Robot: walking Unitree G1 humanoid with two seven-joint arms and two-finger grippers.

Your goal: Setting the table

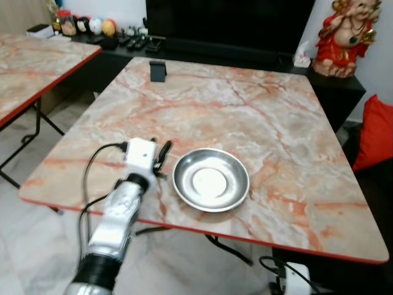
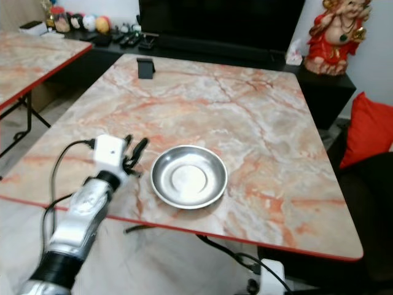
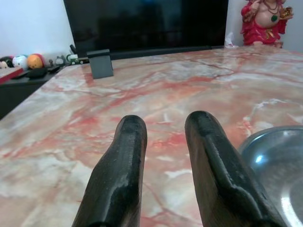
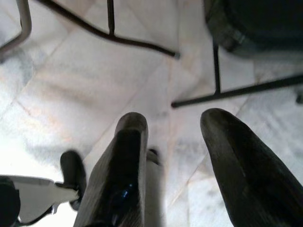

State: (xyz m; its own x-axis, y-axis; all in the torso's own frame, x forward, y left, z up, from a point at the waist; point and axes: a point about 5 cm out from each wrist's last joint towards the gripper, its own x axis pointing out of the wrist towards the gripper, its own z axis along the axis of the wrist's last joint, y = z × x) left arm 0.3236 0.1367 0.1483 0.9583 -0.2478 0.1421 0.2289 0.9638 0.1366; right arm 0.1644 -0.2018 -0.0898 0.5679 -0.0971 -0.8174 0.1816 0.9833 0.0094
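Near the frame's lower centre | steel bowl on marble surface | left hand just left of its rim, fingers apart, empty | right hand apart, over floor, farther

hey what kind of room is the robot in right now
Probably a living or dining room in a home. A marble-patterned folding table holds a steel bowl, with a large dark TV screen and a red figurine on a low black cabinet behind it.
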